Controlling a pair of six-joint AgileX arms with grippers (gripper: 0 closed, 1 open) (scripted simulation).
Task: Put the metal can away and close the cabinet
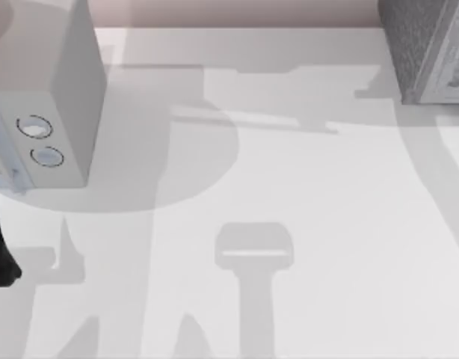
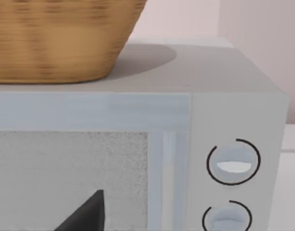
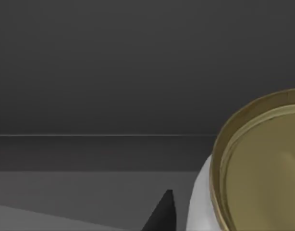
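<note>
White metal can with a gold rim (image 3: 255,168) lies sideways, its round end facing the right wrist camera; grip state unclear. Dark grey speckled cabinet (image 1: 427,48) at two o'clock.

A white can (image 3: 202,202) with a gold rimmed end lies beside a black fingertip (image 3: 162,214) against dark grey walls

The counter (image 1: 304,194) is a plain white surface crossed by soft grey shadows. On its left part stands a smooth pale grey box (image 1: 69,90) with two round rings on its front, just beyond the dark left end effector (image 2: 87,216), whose tip shows close before the box's speckled front panel. A woven basket (image 2: 56,38) sits on that box. At the counter's far right corner stands the dark speckled cabinet (image 1: 427,48).
</note>
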